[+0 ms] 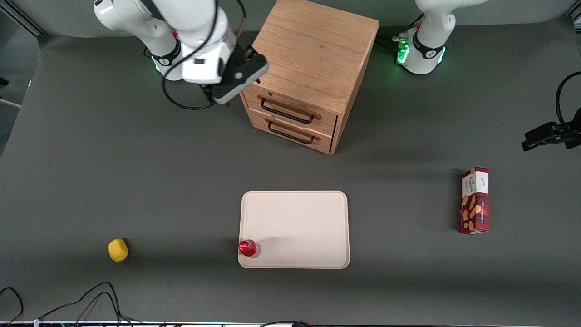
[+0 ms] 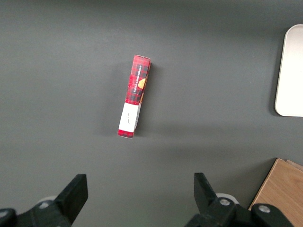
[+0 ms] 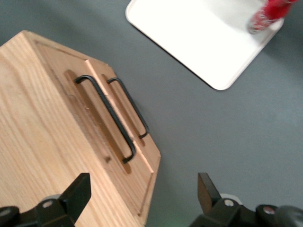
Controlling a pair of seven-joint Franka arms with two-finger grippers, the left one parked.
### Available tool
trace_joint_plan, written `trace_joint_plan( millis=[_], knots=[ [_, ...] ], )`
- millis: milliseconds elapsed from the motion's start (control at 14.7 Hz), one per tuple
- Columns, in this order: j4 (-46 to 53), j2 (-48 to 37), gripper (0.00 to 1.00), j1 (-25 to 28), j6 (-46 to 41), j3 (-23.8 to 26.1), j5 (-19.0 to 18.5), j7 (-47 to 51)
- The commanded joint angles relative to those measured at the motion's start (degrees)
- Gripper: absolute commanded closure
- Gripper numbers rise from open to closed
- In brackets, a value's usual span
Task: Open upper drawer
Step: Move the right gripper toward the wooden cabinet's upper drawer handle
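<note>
The oak cabinet (image 1: 313, 54) stands at the back middle of the table with both drawers closed. The upper drawer (image 1: 313, 113) carries a wide black bar handle (image 1: 287, 110); the lower drawer (image 1: 295, 136) sits just below it. My right gripper (image 1: 225, 94) hovers beside the cabinet's front corner toward the working arm's end, above the upper drawer's height. It is open, empty and touches nothing. In the right wrist view the open gripper (image 3: 143, 187) straddles the cabinet's corner, with the upper drawer's handle (image 3: 106, 113) ahead of it and the lower handle (image 3: 130, 106) beside that.
A white tray (image 1: 295, 218) lies nearer the front camera than the cabinet, with a red bottle (image 1: 248, 248) at its corner. A yellow object (image 1: 118, 250) lies toward the working arm's end. A red box (image 1: 475, 200) lies toward the parked arm's end.
</note>
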Motion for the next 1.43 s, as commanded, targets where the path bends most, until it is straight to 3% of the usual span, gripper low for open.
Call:
trace_joint_plan(
  millis=[0,545,818,1091,1364],
  knots=[
    [4.18,3.83,0.00,2.73,-0.04,-0.52,0.50,-1.06],
    [3.66,6.12,0.00,2.56,4.52,-0.69,0.85,-20.19],
    [2.69,8.05,0.00,1.69,5.77,-0.69,1.03,-23.80],
    [1.90,10.77,0.00,-0.78,5.68,-0.69,10.67,-31.46],
    [1.37,12.62,0.00,-2.27,5.68,-0.69,11.84,-36.82]
  ],
)
